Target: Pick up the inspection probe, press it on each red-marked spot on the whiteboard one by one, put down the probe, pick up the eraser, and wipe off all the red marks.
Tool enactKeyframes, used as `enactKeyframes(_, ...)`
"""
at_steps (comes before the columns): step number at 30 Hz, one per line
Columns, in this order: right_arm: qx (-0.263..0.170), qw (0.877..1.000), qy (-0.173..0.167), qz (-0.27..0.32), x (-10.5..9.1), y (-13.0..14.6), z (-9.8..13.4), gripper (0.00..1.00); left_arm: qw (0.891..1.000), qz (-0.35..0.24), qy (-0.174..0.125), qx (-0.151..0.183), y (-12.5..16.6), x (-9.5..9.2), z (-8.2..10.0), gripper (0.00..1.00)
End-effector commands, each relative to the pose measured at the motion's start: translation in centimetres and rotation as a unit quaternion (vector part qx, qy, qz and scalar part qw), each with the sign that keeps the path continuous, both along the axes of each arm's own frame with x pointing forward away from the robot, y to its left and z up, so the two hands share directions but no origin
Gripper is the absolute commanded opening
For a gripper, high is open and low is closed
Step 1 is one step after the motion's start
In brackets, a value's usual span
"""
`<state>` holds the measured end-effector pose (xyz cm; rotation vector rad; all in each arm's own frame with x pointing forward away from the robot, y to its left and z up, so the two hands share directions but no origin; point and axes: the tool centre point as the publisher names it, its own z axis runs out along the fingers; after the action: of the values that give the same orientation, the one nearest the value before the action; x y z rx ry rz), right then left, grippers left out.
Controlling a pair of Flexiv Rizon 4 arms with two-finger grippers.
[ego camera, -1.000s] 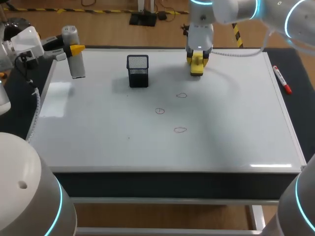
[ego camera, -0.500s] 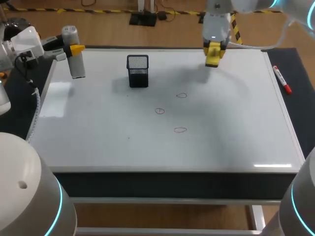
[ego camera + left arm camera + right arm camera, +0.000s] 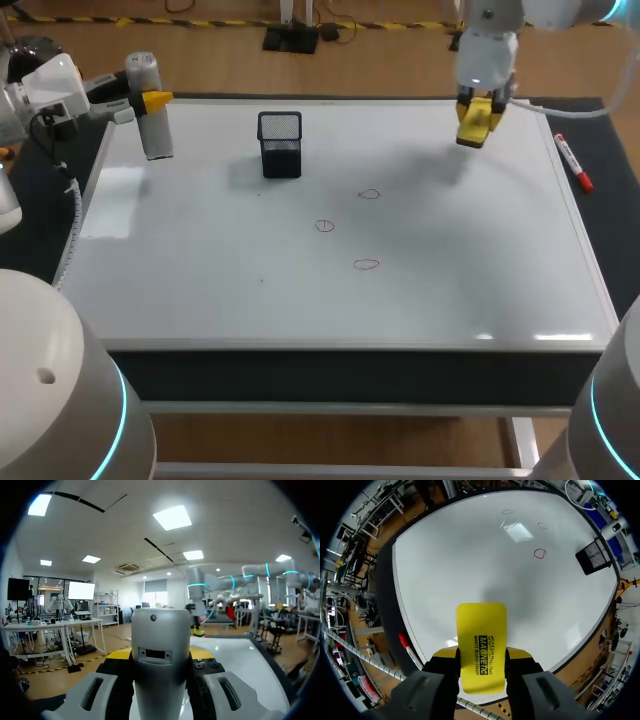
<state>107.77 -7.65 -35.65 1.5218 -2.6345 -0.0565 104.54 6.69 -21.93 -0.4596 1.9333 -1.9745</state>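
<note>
A grey cylindrical inspection probe [image 3: 151, 125] hangs upright over the whiteboard's far left corner, with my left gripper [image 3: 146, 99] shut on its upper part. In the left wrist view the probe [image 3: 160, 665] fills the gap between the yellow fingertips [image 3: 119, 654]. My right gripper [image 3: 482, 108] is shut on a yellow eraser [image 3: 472, 134] above the far right part of the whiteboard [image 3: 200, 270]. That eraser [image 3: 481, 647] sticks out ahead of the fingers in the right wrist view. Three small red circles [image 3: 370, 194], [image 3: 325, 225], [image 3: 366, 264] sit near the board's middle, also seen as red marks [image 3: 540, 553].
A black mesh cup [image 3: 280, 143] stands on the board at the back, left of the middle; the same cup [image 3: 595, 555] shows in the right wrist view. A red marker [image 3: 573, 162] lies on the dark mat off the board's right edge.
My right arm has carried the eraser rightward along the board's far edge, from the back middle to the back right. The left arm and probe have not moved.
</note>
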Motion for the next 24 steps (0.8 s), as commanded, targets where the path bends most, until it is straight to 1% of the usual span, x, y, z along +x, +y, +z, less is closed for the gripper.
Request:
enactKeyframes(1,0.005,1.0,-0.011,-0.002,-1.9,-1.3,0.5,0.0,1.0,0.0,-0.002,-0.001,0.0,0.1,-0.1,0.0)
enactKeyframes(6,0.009,1.0,-0.015,-0.022,-3.1,-2.1,1.1,0.0,1.0,0.0,-0.002,-0.001,0.0,0.1,-0.1,0.0)
enactKeyframes(24,0.009,1.0,-0.015,-0.022,-3.1,-2.1,1.1,0.0,1.0,0.0,-0.002,-0.001,0.0,0.1,-0.1,0.0)
